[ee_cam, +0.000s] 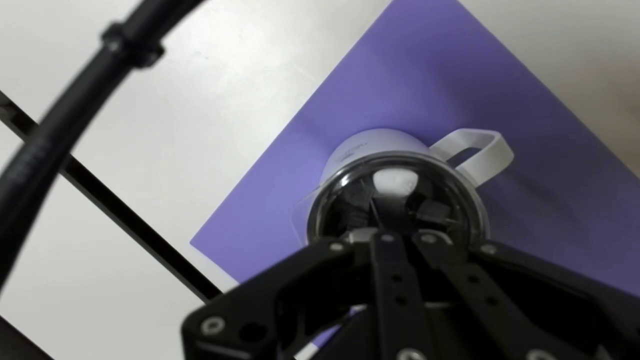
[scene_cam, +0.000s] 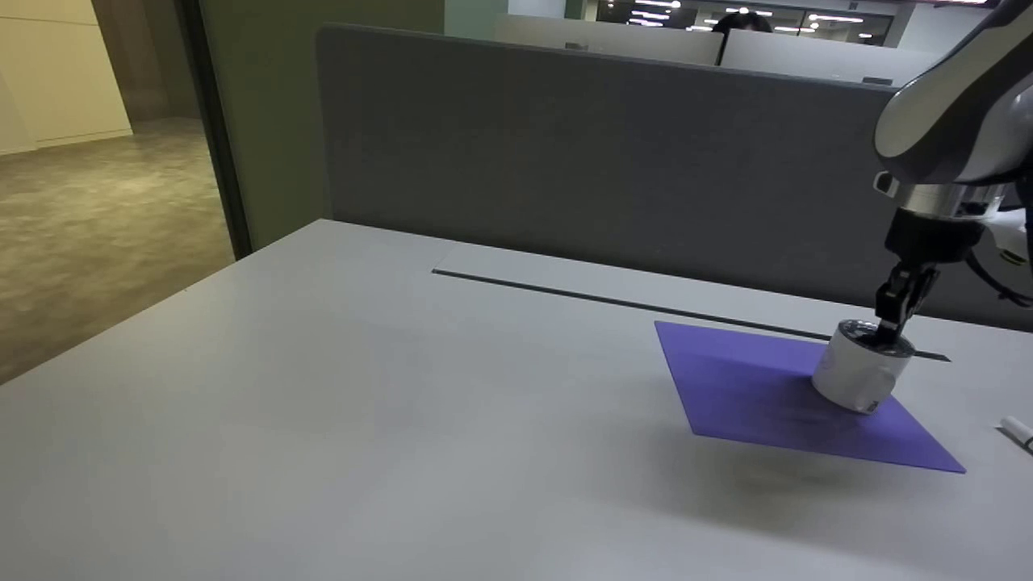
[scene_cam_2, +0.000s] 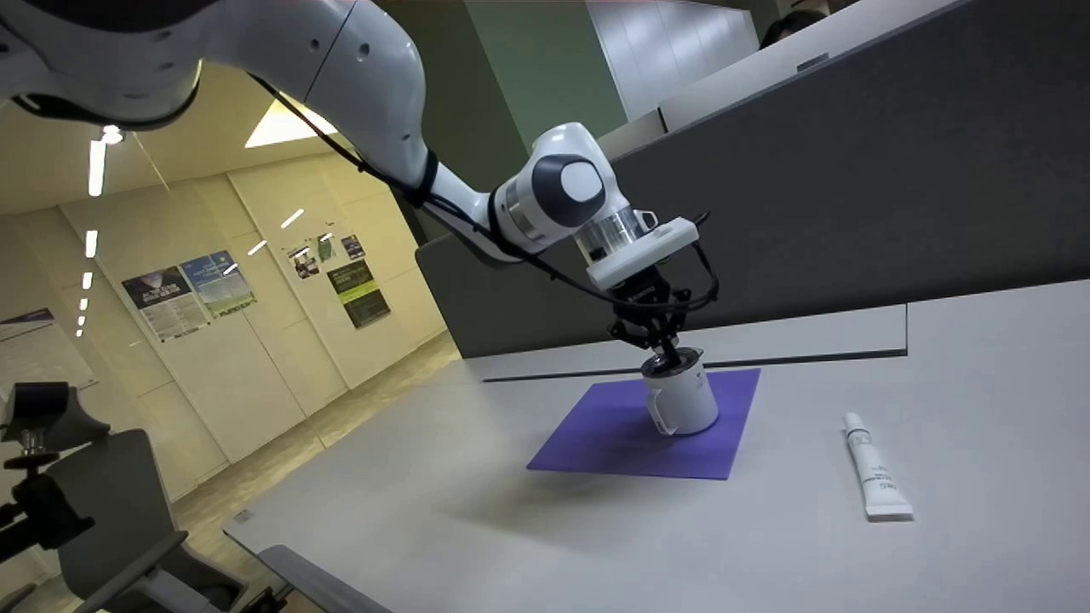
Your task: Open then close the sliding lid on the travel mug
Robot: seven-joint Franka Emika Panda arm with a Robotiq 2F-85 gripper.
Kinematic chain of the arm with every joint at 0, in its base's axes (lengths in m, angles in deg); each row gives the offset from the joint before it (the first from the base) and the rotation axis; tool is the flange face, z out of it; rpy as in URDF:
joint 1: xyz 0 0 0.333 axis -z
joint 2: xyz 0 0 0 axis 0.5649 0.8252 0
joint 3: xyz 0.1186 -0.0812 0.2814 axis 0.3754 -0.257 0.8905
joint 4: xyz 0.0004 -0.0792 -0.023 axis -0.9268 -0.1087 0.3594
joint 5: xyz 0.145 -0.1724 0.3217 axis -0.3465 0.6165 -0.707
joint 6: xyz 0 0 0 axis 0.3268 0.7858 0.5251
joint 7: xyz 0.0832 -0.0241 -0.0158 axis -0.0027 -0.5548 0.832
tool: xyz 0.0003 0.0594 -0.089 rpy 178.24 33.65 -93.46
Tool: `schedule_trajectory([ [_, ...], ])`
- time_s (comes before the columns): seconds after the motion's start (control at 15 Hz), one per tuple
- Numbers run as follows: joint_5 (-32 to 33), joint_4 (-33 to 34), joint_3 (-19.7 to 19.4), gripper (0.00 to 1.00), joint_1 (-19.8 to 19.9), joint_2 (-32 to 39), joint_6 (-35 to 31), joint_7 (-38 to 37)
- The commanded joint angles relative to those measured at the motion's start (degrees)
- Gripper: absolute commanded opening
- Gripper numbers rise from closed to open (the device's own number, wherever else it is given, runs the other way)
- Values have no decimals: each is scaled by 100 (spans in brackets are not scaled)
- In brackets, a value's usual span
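The travel mug is a short white cylinder with a handle. It stands upright on the purple mat in both exterior views (scene_cam: 854,379) (scene_cam_2: 688,402) and in the wrist view (ee_cam: 375,140). Its sliding lid is the dark, glossy round top (scene_cam_2: 654,368), also seen in the wrist view (ee_cam: 447,185). A thin clear edge juts out at the lid's side in the wrist view. My gripper (scene_cam: 886,332) points down with its fingers together, tips at the lid's middle (scene_cam_2: 670,352) (ee_cam: 395,215). Whether the tips pinch the lid's slider is hidden.
The purple mat (scene_cam: 718,387) lies under the mug. A white tube (scene_cam_2: 877,477) lies on the table to the right of the mat. A dark strip (scene_cam: 581,294) runs along the table before the tall grey partition (scene_cam: 565,153). A black cable (ee_cam: 65,110) crosses the wrist view.
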Motion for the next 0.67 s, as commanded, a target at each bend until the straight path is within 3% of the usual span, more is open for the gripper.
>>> schedule_trajectory([
  [0.0, -64, -89, 136, 0, 94, -10, -132, -81],
  [0.6, -551, -27, 394, 0, 342, -5, 139, 54],
])
